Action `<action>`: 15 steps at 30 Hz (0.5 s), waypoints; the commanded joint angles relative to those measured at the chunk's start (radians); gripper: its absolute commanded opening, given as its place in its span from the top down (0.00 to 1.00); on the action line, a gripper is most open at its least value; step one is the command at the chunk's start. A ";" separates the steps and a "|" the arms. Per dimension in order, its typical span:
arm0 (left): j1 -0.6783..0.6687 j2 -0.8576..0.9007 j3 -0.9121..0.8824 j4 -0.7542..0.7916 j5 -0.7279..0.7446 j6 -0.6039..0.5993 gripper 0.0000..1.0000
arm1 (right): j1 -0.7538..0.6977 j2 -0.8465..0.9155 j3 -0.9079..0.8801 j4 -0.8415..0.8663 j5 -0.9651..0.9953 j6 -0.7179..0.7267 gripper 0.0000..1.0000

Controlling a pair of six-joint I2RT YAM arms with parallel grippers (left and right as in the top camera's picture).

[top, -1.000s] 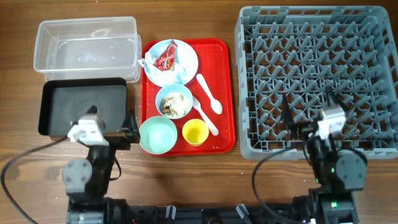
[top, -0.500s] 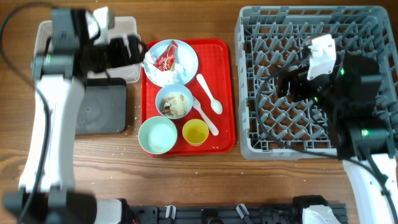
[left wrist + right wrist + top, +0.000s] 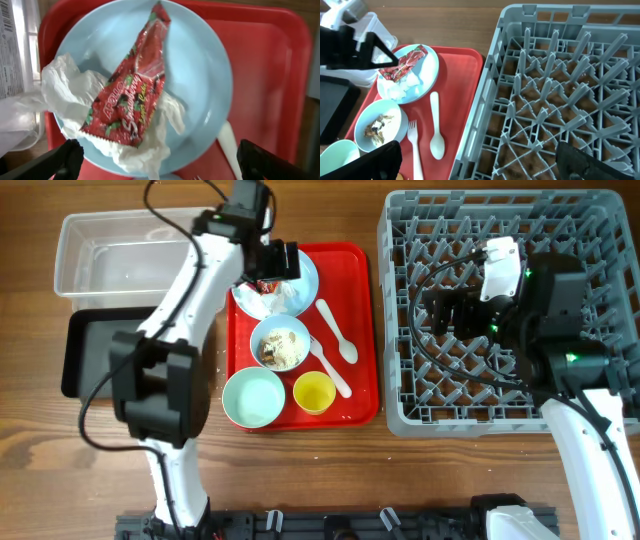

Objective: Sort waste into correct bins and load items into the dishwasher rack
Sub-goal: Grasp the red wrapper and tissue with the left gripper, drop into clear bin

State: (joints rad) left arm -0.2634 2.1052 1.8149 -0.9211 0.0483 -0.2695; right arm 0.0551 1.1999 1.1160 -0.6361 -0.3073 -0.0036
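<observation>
A red-and-white wrapper (image 3: 135, 95) and white napkins (image 3: 65, 85) lie on the pale blue plate (image 3: 303, 280) at the back of the red tray (image 3: 362, 300). My left gripper (image 3: 276, 260) hovers just above the plate, open and empty, its fingers (image 3: 160, 161) wide apart on either side of it. A bowl with beige food scraps (image 3: 280, 342), an empty bowl (image 3: 253, 397), a yellow cup (image 3: 314, 392), a white spoon (image 3: 337, 332) and a fork (image 3: 330, 370) are also on the tray. My right gripper (image 3: 445, 310) is open and empty above the grey rack (image 3: 600, 240).
The clear tub (image 3: 120, 250) stands at the back left, with the black tray (image 3: 95, 350) in front of it. The left arm reaches across both. The rack (image 3: 560, 100) holds no items and fills the right side.
My left arm has swung from over the clear tub to over the plate. My right arm has stayed above the rack and shifted slightly left. A second ago both arms were held high at the table's front.
</observation>
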 commanded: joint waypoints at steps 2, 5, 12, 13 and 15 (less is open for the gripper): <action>-0.006 0.100 0.019 0.063 -0.129 -0.023 0.00 | -0.003 0.029 0.021 -0.012 -0.020 0.010 0.00; -0.005 0.140 0.019 0.081 -0.138 -0.023 0.00 | -0.003 0.059 0.021 -0.013 -0.020 0.011 0.00; -0.005 0.206 0.016 0.084 -0.135 -0.023 0.56 | -0.003 0.113 0.021 -0.012 -0.020 0.011 0.00; -0.008 0.206 0.016 0.084 -0.135 -0.024 0.66 | -0.003 0.116 0.021 -0.012 -0.020 0.011 0.01; -0.015 0.213 0.016 0.084 -0.135 -0.024 0.81 | -0.003 0.119 0.021 -0.013 -0.020 0.011 0.00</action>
State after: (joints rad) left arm -0.2729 2.2948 1.8153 -0.8394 -0.0788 -0.2909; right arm 0.0551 1.3056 1.1160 -0.6498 -0.3138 -0.0010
